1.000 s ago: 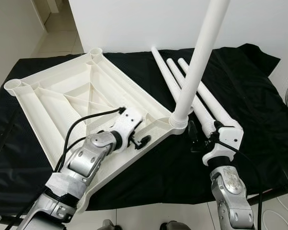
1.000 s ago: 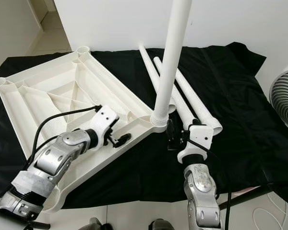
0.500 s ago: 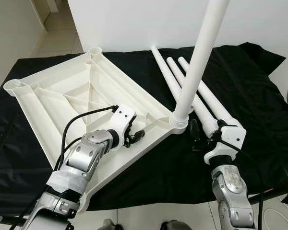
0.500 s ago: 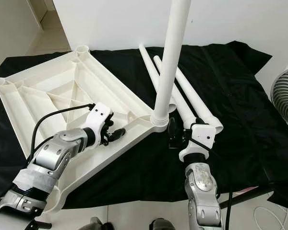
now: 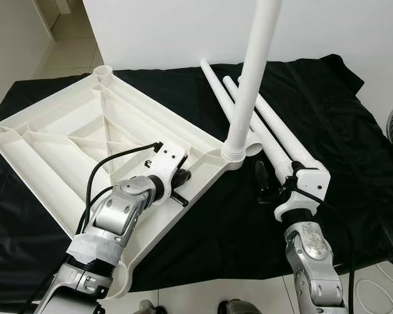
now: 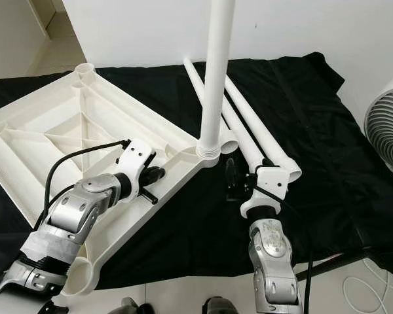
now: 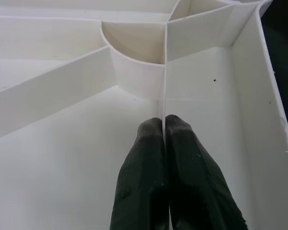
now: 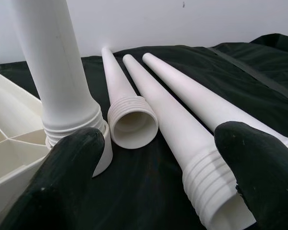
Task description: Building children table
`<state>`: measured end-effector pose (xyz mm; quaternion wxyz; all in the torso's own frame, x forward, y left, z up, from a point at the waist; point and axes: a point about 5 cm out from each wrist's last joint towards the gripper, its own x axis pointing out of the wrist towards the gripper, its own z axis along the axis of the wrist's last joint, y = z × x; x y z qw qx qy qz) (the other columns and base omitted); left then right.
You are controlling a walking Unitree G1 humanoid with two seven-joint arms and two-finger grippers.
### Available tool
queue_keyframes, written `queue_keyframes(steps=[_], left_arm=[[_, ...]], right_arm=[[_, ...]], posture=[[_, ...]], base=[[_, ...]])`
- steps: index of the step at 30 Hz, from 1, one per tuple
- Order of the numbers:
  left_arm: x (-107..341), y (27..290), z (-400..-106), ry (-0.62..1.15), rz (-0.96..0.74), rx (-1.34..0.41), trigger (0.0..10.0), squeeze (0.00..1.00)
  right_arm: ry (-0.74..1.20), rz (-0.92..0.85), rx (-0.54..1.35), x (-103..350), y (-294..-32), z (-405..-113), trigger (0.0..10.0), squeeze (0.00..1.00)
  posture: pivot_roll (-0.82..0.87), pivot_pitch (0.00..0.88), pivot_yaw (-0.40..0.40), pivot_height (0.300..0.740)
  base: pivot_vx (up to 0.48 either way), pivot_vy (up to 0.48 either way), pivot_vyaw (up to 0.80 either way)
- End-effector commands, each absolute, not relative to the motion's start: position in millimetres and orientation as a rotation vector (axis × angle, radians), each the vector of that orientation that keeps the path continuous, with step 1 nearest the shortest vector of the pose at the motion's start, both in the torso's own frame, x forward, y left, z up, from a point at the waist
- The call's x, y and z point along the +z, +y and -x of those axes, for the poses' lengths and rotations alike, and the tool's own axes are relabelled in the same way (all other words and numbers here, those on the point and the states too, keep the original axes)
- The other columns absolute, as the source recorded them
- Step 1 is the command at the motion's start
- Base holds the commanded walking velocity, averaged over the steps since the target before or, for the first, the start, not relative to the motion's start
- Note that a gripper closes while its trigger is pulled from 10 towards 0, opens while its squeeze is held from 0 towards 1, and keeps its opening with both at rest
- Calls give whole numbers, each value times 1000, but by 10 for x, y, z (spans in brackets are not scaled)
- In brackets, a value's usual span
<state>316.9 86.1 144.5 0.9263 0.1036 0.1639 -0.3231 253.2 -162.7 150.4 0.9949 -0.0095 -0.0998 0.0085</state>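
a: around the table's middle, the left tool (image 7: 164, 143) pinches a rib of the upturned tabletop (image 5: 65, 140); one leg (image 5: 249, 78) stands in its corner.
b: right tool (image 8: 158, 177) gapes wide by three loose legs (image 8: 182, 115); steady the top, then grab one near its threads.

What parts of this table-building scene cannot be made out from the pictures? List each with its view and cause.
- Top of the upright leg: cut off by the upper edge in both eye views.
- Tabletop near corner: hidden behind the left arm, left eye view.
- The rib's lower stretch: hidden between the left claw fingers, left wrist view.
- Fan: cut off by the right edge.
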Motion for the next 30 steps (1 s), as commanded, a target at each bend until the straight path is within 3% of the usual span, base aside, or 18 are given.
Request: queue_keyframes(steps=[1, 21, 29, 30], left_arm=[[1280, 1133, -3247, 391, -260, -368, 0, 0], [1256, 1123, -3622, 366, -263, -239, 0, 0], [1393, 823, -3745, 323, -239, -297, 0, 0], [1441, 730, -3761, 310, -224, -317, 392, 0]], right_arm=[[-199, 27, 16, 1485, -1628, -2542, 10000, 0], [-218, 28, 6, 1523, -1607, -2587, 10000, 0], [-221, 28, 8, 1524, -1581, -2593, 10000, 0], [-221, 29, 10, 1522, -1571, -2590, 10000, 0]], posture=[[-178, 79, 74, 740], [-185, 87, 80, 740], [-187, 96, 84, 740], [-187, 96, 84, 740]], base=[[0, 0, 0], [0, 0, 0], [0, 0, 0], [0, 0, 0]])
